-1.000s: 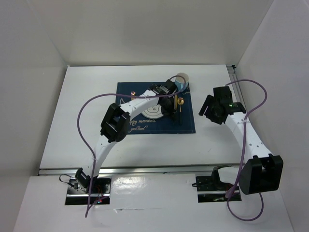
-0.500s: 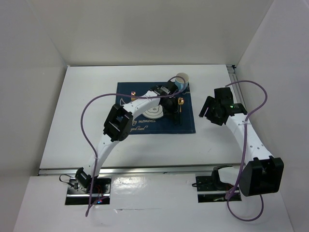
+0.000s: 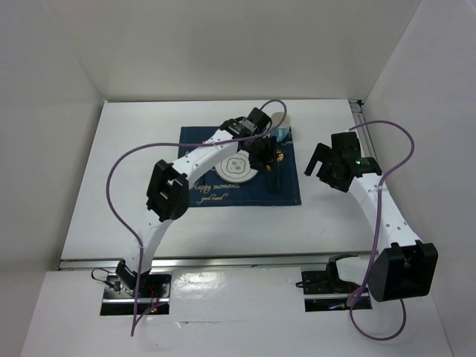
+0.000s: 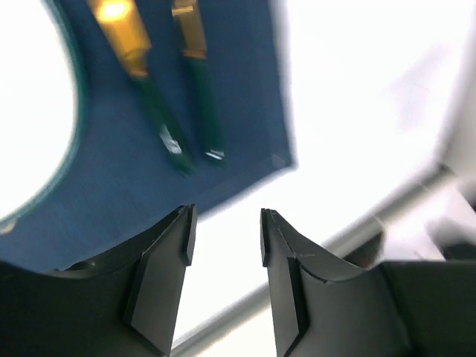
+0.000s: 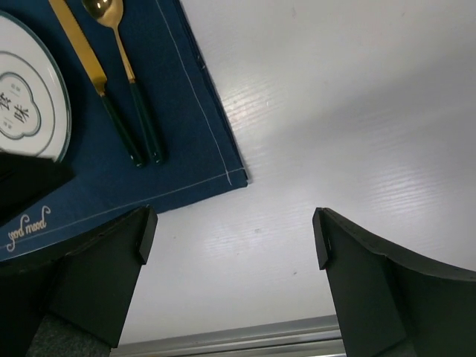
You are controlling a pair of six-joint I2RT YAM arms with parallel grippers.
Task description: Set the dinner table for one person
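The white worktop [image 3: 111, 193] spans the scene under both arms, a blue mat [image 3: 223, 195] at its middle bearing a plate [image 3: 239, 165], a knife [image 5: 97, 85] and a spoon [image 5: 130, 74]; the left end effector [image 4: 223, 223] hangs above the mat near the cutlery, jaws partly apart and empty. The right end effector [image 5: 230, 223] hovers over the worktop just right of the mat, jaws wide, gripping nothing.

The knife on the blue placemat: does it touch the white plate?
Apart. The right wrist view shows a strip of blue placemat between the knife and the plate.
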